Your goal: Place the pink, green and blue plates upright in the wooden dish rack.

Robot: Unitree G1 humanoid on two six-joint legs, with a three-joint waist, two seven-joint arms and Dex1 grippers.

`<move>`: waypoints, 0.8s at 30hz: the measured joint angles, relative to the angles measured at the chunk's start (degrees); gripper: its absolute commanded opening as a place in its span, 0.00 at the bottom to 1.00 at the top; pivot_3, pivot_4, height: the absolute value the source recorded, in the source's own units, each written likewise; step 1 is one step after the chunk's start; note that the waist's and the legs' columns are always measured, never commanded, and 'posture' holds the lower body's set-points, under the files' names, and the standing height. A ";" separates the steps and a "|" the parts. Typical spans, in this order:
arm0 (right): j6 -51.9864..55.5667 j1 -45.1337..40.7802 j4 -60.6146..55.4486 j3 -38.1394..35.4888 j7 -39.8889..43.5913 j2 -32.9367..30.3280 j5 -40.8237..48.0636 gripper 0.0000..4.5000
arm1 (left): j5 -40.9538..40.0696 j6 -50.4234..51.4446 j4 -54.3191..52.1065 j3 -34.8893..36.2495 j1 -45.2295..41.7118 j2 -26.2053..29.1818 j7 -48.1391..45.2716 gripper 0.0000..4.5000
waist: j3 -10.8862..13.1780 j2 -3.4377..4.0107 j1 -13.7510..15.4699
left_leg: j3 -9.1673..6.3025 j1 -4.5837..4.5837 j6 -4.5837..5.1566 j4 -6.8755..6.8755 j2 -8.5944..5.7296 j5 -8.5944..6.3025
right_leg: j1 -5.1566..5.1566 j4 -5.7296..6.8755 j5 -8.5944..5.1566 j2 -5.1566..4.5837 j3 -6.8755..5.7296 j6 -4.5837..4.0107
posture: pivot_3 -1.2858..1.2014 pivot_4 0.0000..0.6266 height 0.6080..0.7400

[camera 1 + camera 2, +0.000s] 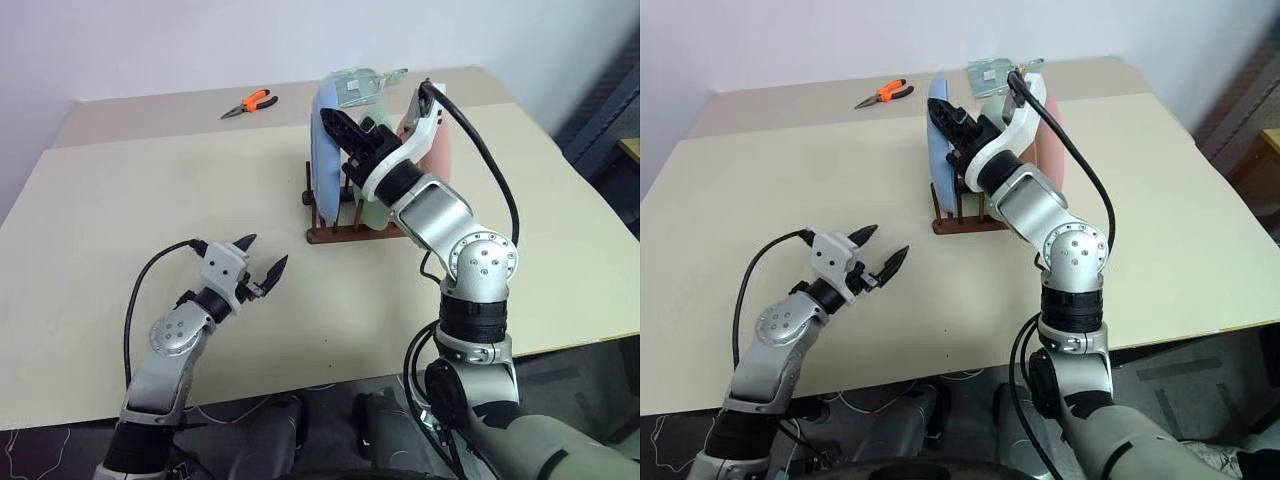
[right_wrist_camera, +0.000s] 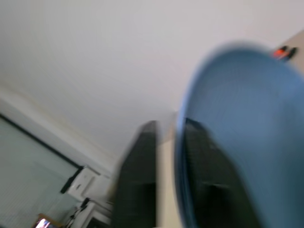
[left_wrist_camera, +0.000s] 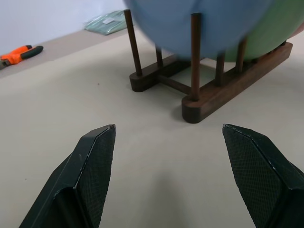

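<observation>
Bench [image 1: 150, 190]: pale work surface carrying the rack, well ahead of the left jaws.

Wooden dish rack [image 3: 223, 90]: dark rails with upright pegs, just below the right jaws; the green and pink plates stand in it on edge, the blue one is not yet resting.

Blue plate [image 1: 325, 150]: upright in the slot nearest the left jaws; its rim passes between the right fingers.

Green plate [image 3: 270, 38]: upright just behind the blue one.

Pink plate [image 1: 440, 150]: upright at the far end, mostly screened by the right arm.

Right gripper [image 1: 952, 135]: at the blue plate's top rim, jaws straddling it; whether they pinch it or have let go cannot be told.

Left gripper [image 1: 262, 262]: low over the bench, jaws spread and empty, well short of the rack.

Procedure, as judged: the blue plate is still above its seat; once it is down, the release should part the jaws fully, then lift straight up along the plate's plane, without brushing the rim and tipping it against its neighbour.
</observation>
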 measured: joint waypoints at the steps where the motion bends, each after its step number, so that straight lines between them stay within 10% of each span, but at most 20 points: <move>1: 0.00 -0.21 0.56 0.00 0.31 -0.02 -0.47 0.58 | 0.00 0.05 -0.04 -0.03 0.04 0.00 0.00 0.82 | 0.00 0.00 -0.02 | 0.00 0.00 0.00 0.00 0.00 0.00 | 0.00 0.00 0.00 0.00 0.01 0.00 | 0.52 0.24 0.91; 5: 0.03 -1.07 1.55 0.21 2.03 -0.51 -3.14 0.99 | 0.02 0.70 -0.42 -0.11 0.13 -0.13 0.00 0.82 | 0.00 0.01 -0.02 | 0.01 0.00 0.00 0.00 0.00 0.00 | 0.00 0.00 0.00 0.00 0.01 0.00 | 0.52 0.24 0.91; 18: -2.93 -4.99 -10.37 3.05 22.94 -23.58 -20.66 0.99 | 0.27 1.09 -1.44 -0.06 0.50 0.26 0.94 0.82 | 0.01 -0.03 0.55 | -0.01 -0.03 0.01 0.06 -0.02 -0.01 | 0.13 -0.16 -0.03 -0.08 -0.08 0.04 | 0.52 0.24 0.91; 24: -8.71 16.27 -7.28 -9.82 33.56 -43.40 -32.32 0.99 | 1.36 -0.39 1.74 5.22 3.07 4.45 1.34 0.82 | -0.01 -0.06 1.59 | 0.01 -0.03 0.09 0.04 0.00 -0.06 | 0.35 -0.66 -0.11 -0.10 -0.09 -0.06 | 0.52 0.24 0.91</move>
